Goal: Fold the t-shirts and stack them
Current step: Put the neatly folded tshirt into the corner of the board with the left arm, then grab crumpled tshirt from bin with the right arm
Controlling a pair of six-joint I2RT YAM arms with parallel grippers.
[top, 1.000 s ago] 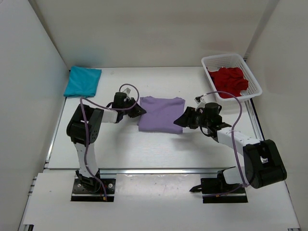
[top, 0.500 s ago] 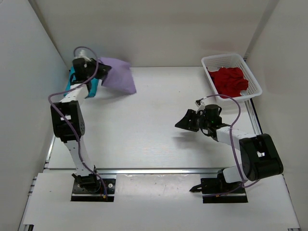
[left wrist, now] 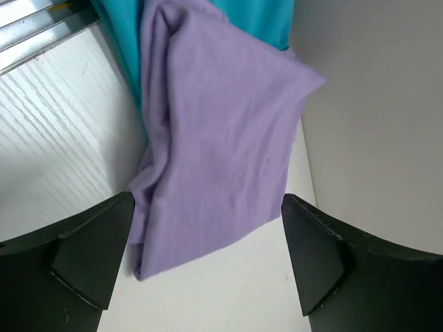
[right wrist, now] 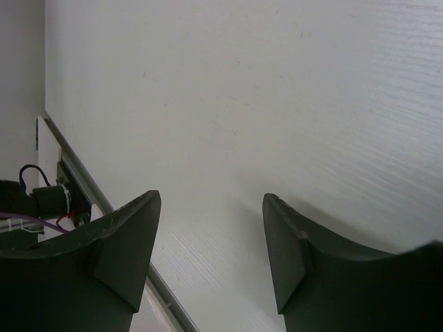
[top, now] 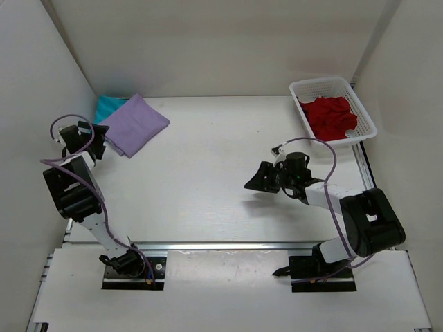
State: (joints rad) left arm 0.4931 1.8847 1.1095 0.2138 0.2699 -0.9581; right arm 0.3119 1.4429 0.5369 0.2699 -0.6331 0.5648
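While the lavender t-shirt (top: 135, 124) is lying folded on top of the teal t-shirt (top: 109, 106) at the far-left corner of the surface (top: 208, 180), the top external view is showing a two-garment stack with only a teal strip peeking out at its far side. The lavender piece is sitting askew, which probably reflects a drop-off rather than a careful alignment. The left gripper (top: 95, 143) is sitting just beside the stack's near-left edge. The dark red t-shirt (top: 331, 116) is lying crumpled in the white mesh basket (top: 367, 128) at the far right, so it is judged to be the remaining garment. The right gripper (top: 255, 180) is hanging over the bare mid-right surface, well apart from both stack and basket.

Left wrist view: the left gripper (left wrist: 208, 207) is standing with its jaws spread wide and is gripping nothing. The lavender t-shirt (left wrist: 221, 152) is resting beyond the fingertips, overlapping the teal t-shirt (left wrist: 257, 19).

Right wrist view: the right gripper (right wrist: 208, 207) is likewise standing released and empty, facing only the white surface (right wrist: 242, 104). It is presumably waiting free for the basket's garment.
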